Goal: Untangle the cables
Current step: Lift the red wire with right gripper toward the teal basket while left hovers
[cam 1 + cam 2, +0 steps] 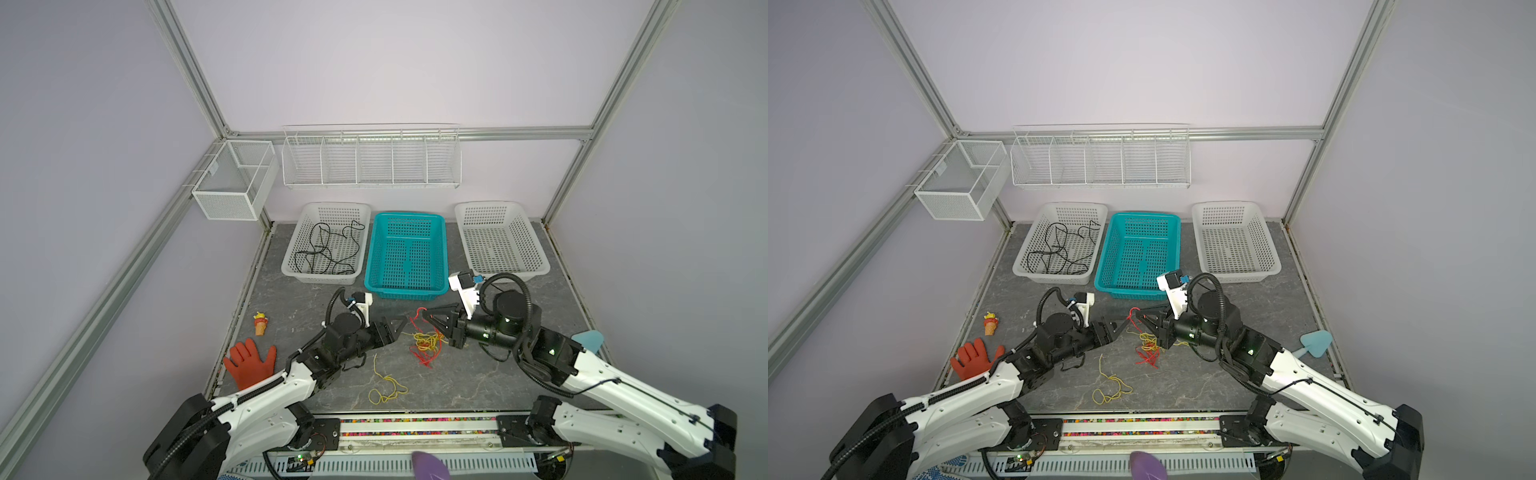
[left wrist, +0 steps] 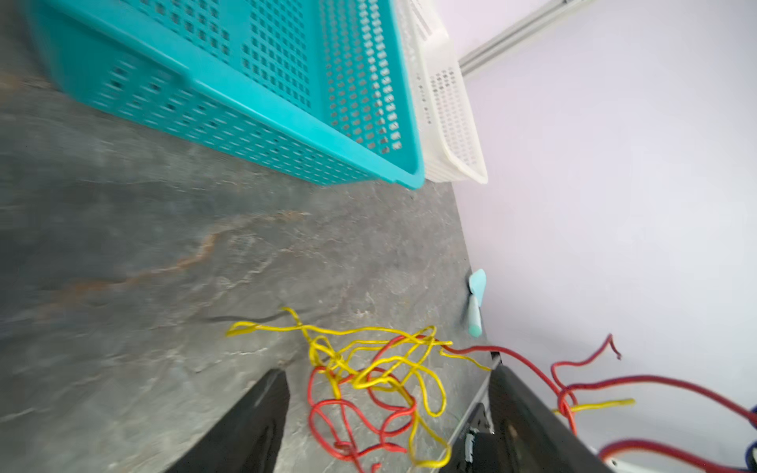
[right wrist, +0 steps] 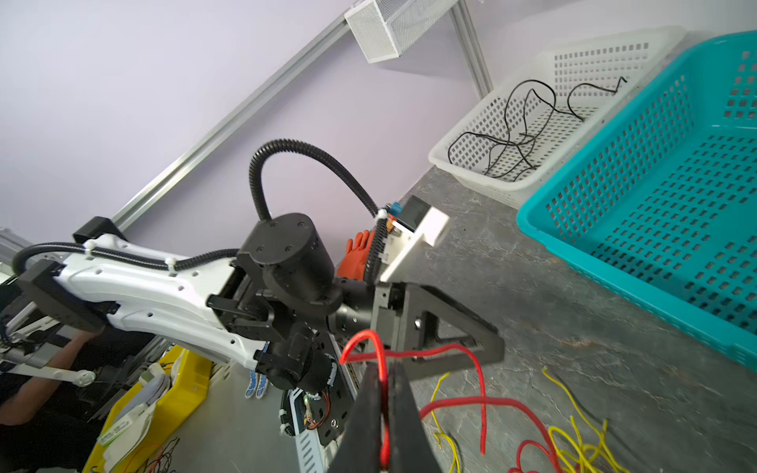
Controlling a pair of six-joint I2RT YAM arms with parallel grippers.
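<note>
One red cable (image 3: 483,403) pinched in right pincer (image 3: 385,370).

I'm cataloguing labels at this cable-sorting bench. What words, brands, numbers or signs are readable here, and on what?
No text can be read in any view.
Tag on the white mesh box: too small to read.
White label in the yellow bin, right wrist view: blurred, unreadable.
</note>
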